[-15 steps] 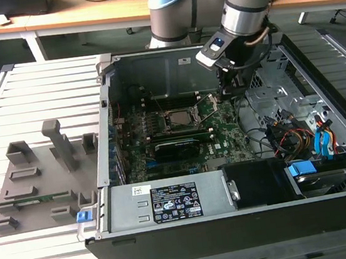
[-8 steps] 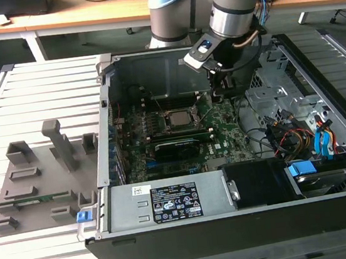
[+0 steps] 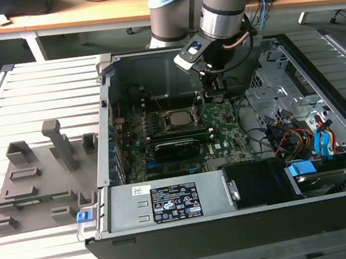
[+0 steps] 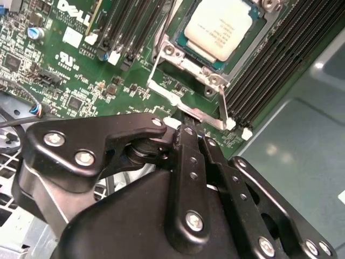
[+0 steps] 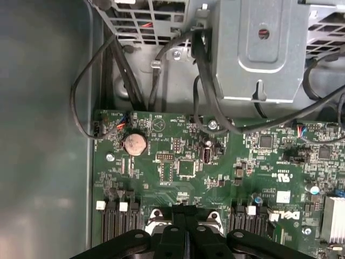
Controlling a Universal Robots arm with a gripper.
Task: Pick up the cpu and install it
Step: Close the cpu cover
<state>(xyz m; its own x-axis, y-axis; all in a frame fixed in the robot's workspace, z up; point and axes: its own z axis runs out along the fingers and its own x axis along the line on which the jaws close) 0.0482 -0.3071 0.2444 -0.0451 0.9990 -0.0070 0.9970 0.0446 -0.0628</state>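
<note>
The cpu, a pale silver square chip, lies flat in the motherboard's socket with the metal frame around it. In the exterior view the cpu sits mid-board inside the open computer case. My gripper hangs just above the board beside the socket's frame edge, apart from the chip. Its black fingers are pressed together, and nothing shows between them. In the exterior view the gripper is to the right of the socket. The first wrist view has the gripper over the socket's metal corners.
Black memory slots flank the socket. A coin battery, loose cables and a grey drive cage lie beyond it. The case wall stands close by. Grey holder blocks sit on the table at the exterior view's left.
</note>
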